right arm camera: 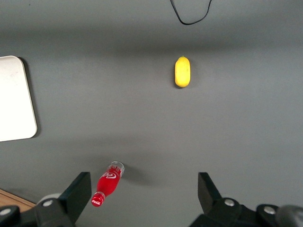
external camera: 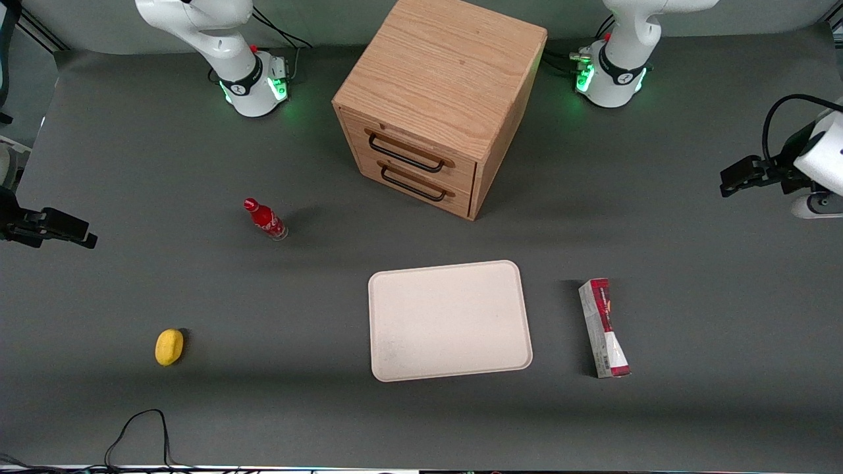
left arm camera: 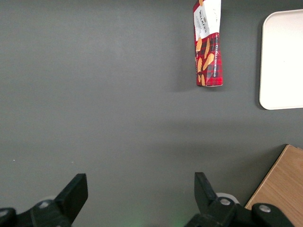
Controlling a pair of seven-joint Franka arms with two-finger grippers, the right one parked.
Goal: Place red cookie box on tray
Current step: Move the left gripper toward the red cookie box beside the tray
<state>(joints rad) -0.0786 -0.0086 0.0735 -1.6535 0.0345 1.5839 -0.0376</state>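
The left wrist view shows the red cookie box's printed face, tartan red with golden biscuit shapes and a white end, which the front view gives only at a slant. There the cardboard carton lies flat on the grey table, just beside the smooth cream tray, long axis running toward the front camera, parallel to the tray's short side. The gripper hovers well apart at the working arm's end of the table, fingers spread wide, holding nothing.

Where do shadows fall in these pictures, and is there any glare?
Front view: soft shadow bands cross the table; the red cookie box shades its tray side; green base lights glow. Left wrist view: even light, no glare; the open end effector hangs over bare table, apart from the box.
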